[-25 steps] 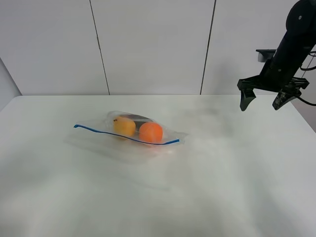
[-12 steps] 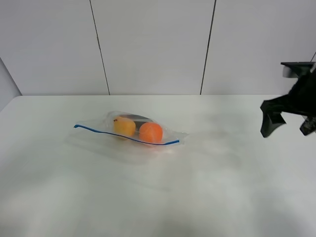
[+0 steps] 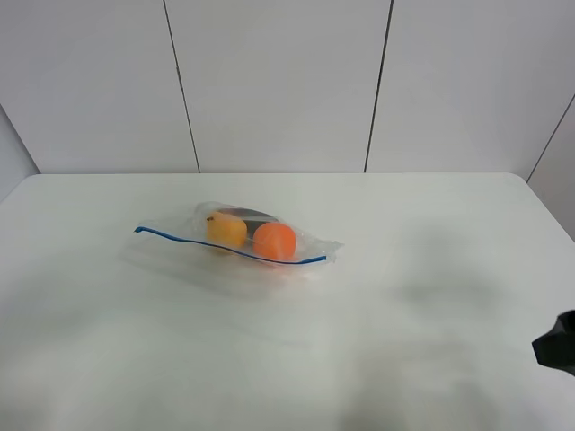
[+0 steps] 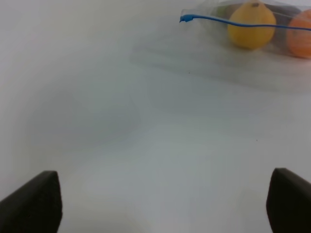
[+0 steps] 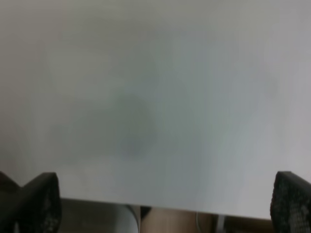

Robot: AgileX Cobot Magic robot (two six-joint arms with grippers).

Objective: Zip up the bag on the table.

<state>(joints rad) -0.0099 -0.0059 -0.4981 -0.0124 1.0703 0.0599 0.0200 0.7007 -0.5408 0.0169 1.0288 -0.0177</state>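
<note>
Bag (image 3: 235, 244) lies left of centre on table (image 3: 404, 359), 2 fruits inside; zip strip (image 3: 229, 249) runs left-right. Left gripper (image 4: 155, 201) spread wide, empty, bag well ahead, nearer. Right gripper (image 5: 160, 201) also spread, over table edge; 1 s ago farther out at right, now drawn back.

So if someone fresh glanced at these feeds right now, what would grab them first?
The two bright fruits, one yellow and one orange, inside the clear bag left of centre on the white table. Next, the thin blue zip strip curving along the bag's near edge. Both grippers are open and far from it.
</note>
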